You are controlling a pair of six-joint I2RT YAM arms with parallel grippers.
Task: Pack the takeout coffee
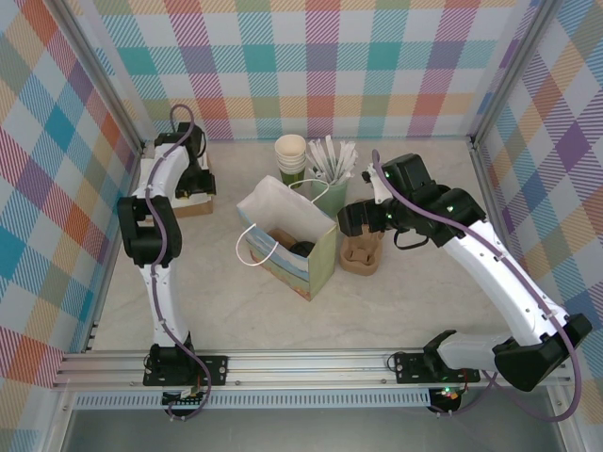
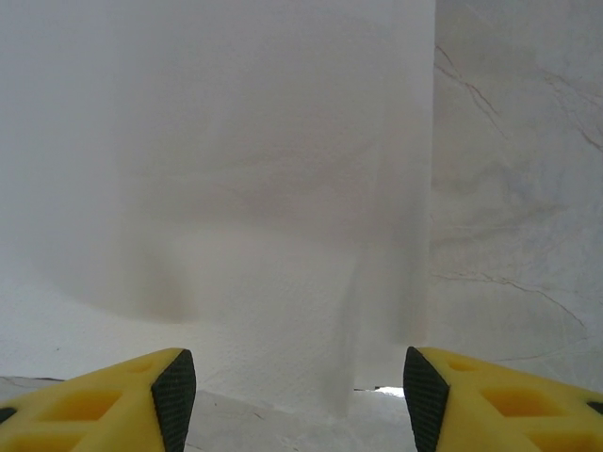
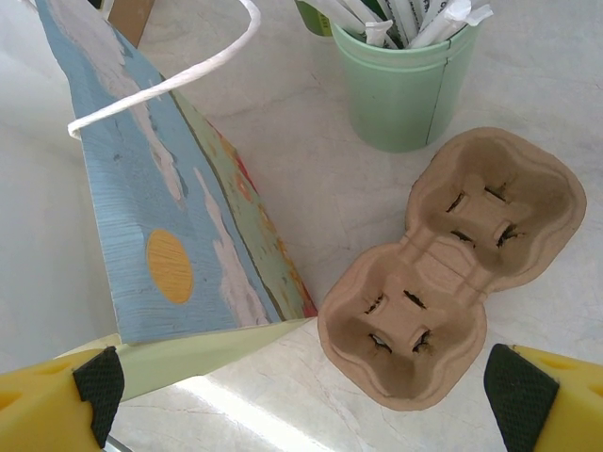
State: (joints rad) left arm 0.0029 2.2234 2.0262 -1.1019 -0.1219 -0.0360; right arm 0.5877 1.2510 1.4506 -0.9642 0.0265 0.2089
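**Mia:** Where is the takeout coffee point(image 1: 301, 249)?

**Ben:** Look down into the paper bag point(image 1: 320, 268) in the middle of the table point(image 1: 217, 301). The bag stands up with its mouth open. Deep inside is a dark round thing. I think that is the coffee with its black lid on top. Its green sides are hidden, so I can't be sure.

**Mia:** What does the bag look like up close?

**Ben:** One side is blue with white clouds and an orange sun. A white string handle point(image 3: 160, 85) loops over the top.

**Mia:** What about the right pincer point(image 3: 306, 384)?

**Ben:** It is opened wide. Its two yellow fingers sit far apart, and it hangs over the brown cup tray point(image 3: 448, 282). The tray has two round cup holes. It lies flat on the table, just beside the right side of the bag.

**Mia:** What is behind the tray?

**Ben:** A mint-green cup point(image 3: 405, 89) full of white stirrers point(image 3: 415, 19). From above, a stack of cups point(image 1: 290, 155) stands right next to it, on its left.

**Mia:** And the left pincer point(image 2: 297, 386)?

**Ben:** It is far back on the left side of the table, over a low brown box point(image 1: 193, 205). Its fingers are partway apart, not wide and not shut. Just ahead of them is a lot of white paper point(image 2: 264, 207), very near. I can't tell if the black pads touch it.
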